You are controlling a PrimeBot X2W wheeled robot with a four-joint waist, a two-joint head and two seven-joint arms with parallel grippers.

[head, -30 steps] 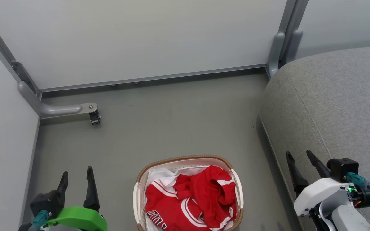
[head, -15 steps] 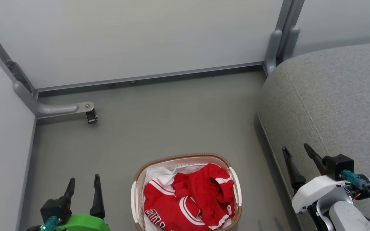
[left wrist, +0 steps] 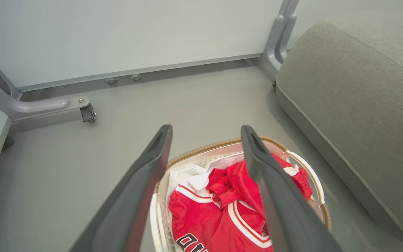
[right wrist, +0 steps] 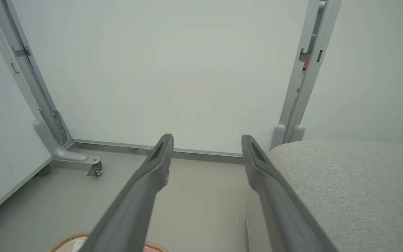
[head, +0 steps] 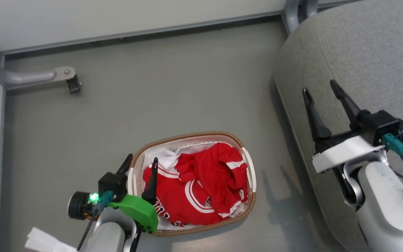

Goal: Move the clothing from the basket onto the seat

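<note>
Head view: we saw our left hand [head: 142, 158] open at lower left, its fingers on either side of the basket [head: 187, 135] rim, and the red clothing [head: 201, 175] lay inside. Our right hand [head: 318, 86] stood open over the seat [head: 362, 52] edge at right.
Left wrist view: our fingers were spread above the clothing. The basket sat at bottom centre on the floor [left wrist: 205, 105].
Right wrist view: our fingers were apart, and the seat lay at lower right.
</note>
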